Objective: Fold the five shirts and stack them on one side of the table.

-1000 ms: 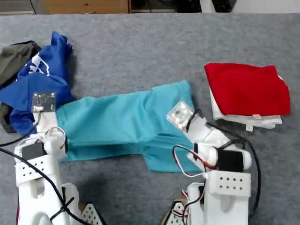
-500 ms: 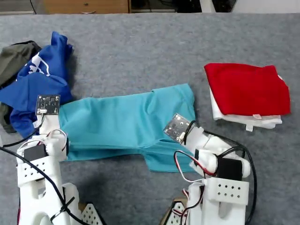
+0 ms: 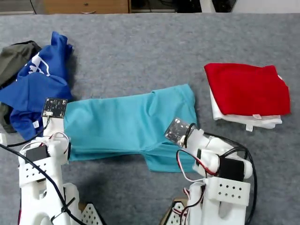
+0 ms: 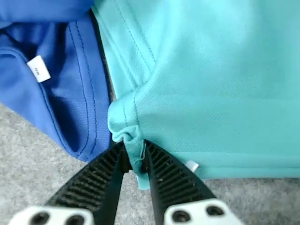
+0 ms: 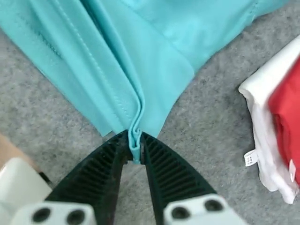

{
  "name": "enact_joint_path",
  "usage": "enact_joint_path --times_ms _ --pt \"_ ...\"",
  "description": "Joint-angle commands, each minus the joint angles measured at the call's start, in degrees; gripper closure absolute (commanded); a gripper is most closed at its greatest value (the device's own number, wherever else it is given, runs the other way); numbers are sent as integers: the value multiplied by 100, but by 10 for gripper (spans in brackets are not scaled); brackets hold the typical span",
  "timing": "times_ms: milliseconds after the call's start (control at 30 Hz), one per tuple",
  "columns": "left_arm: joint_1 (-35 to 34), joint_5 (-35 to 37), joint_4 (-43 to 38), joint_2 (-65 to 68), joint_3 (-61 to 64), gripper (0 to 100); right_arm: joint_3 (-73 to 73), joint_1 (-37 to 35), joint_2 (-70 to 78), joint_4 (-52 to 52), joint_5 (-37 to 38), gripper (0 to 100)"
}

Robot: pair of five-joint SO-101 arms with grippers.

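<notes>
Left pincer [image 4: 133, 151]: we see its jaws clamped on a bunched corner of the teal shirt [image 3: 126, 124], at that shirt's end beside the blue shirt [image 3: 37, 82].
Right pincer [image 5: 134, 143]: we see it pinched narrow on a doubled edge of the teal shirt, at the end facing the folded stack.
Teal shirt: we find it stretched lengthwise on the table [image 3: 140, 51] between the two pincers, with part of it lying in a second layer along the arms' side.
Blue shirt: we see it crumpled and touching the teal shirt's held corner, a small white tag showing on it.
Dark shirt [image 3: 14, 56]: it lies beyond the blue shirt from the teal shirt, partly under the blue one.
Red shirt [image 3: 246, 89]: folded, it sits near the teal shirt's other end but apart from it, on top of the white shirt [image 3: 241, 120].
White shirt: folded under the red one, its edges show on the side facing the teal shirt.
Table: we see grey cloth under the teal shirt.
</notes>
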Motion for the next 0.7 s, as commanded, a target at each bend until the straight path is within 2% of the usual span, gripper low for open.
enact_joint_path --times_ms 0,600,667 --pt "9 -26 62 -75 -53 981 22 92 -57 141 211 996" --pt "26 -53 299 -75 -26 978 13 92 -57 316 844 993" --pt "18 -35 290 -75 -26 944 -31 84 -57 404 941 977"
